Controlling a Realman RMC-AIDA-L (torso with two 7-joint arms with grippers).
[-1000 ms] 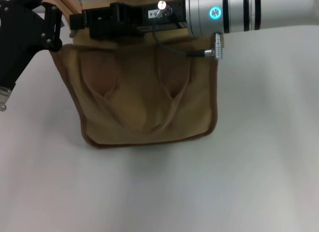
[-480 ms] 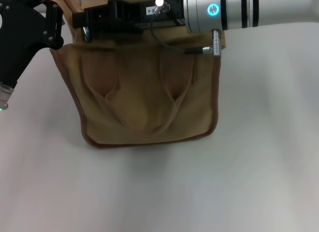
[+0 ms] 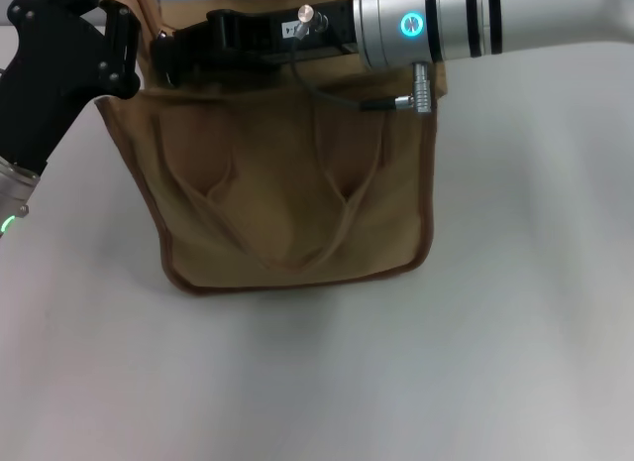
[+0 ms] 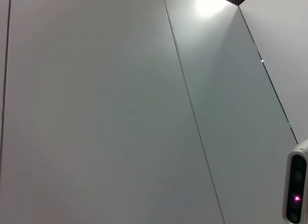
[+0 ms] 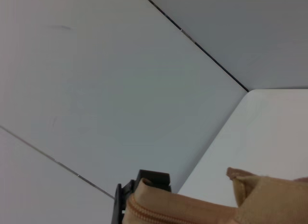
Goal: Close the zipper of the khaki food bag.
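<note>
**Both grippers at the bag's top edge, zipper line running across between them**

Head view: the khaki food bag (image 3: pixel 287 193) sits on the pale table (image 3: pixel 475 362) with its handles draped down the front panel and its top edge toward the far side. The right gripper (image 3: pixel 173 53) reaches across that top edge from the robot's right, ending near the bag's left corner. The left gripper (image 3: pixel 114 35) sits at that same left corner, touching or just beside the fabric. The left fingers are nearly shut; whether the right ones are open or clamped cannot be told, since the arm body covers them. The zipper itself is hidden under the right arm; its long axis should run across the bag's width, parallel to that arm. The pull tab is not visible, so how far the closure has run is uncertain. Judging by position, the right gripper is the one travelling along the line, while the left steadies the corner.

Left wrist view: only pale wall panels, a light and a camera housing at the lower right edge; no bag, no fingers.

Right wrist view: a stretch of the zipper (image 5: pixel 159 215) appears along khaki fabric, with a dark part beside it, probably gripper hardware. The bag's contents cannot be seen.
</note>
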